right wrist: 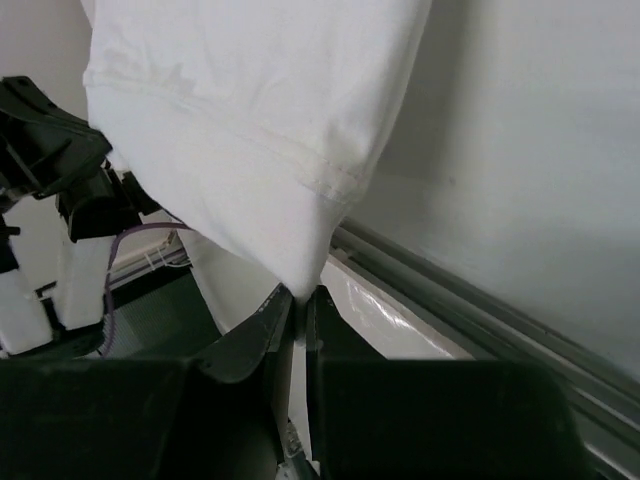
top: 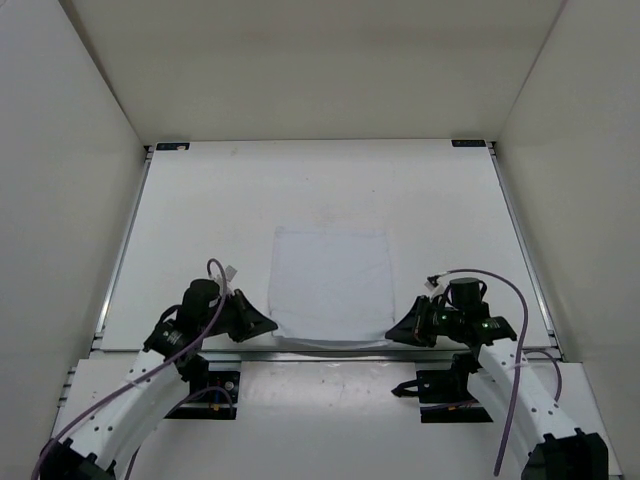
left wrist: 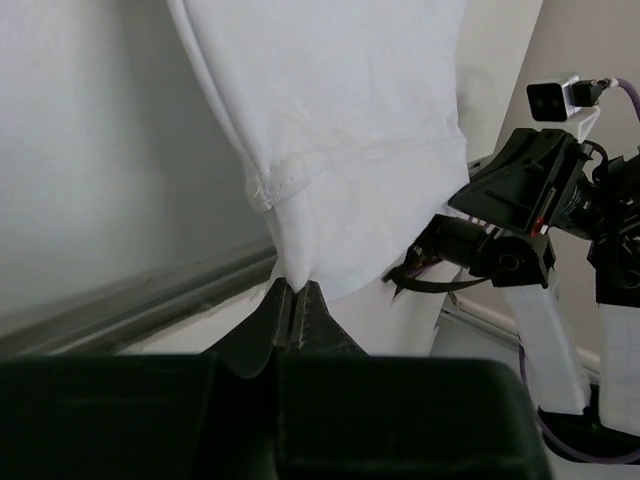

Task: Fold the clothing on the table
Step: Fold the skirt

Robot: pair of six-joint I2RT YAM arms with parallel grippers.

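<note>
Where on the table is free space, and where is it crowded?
Bare table lies beyond the clothing up to the far edge, and beside it toward each side rail. The near edge is crowded: left gripper and right gripper pinch its near corners.

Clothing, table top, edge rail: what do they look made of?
clothing: thin, soft, matte fabric, likely a cotton-type knit. It drapes and creases and shows a stitched hem.
table: hard matte white top, maybe laminate or painted board. It is flat and even with no glare.
rail: grey with a faint sheen and straight grooves, probably extruded aluminium.
</note>
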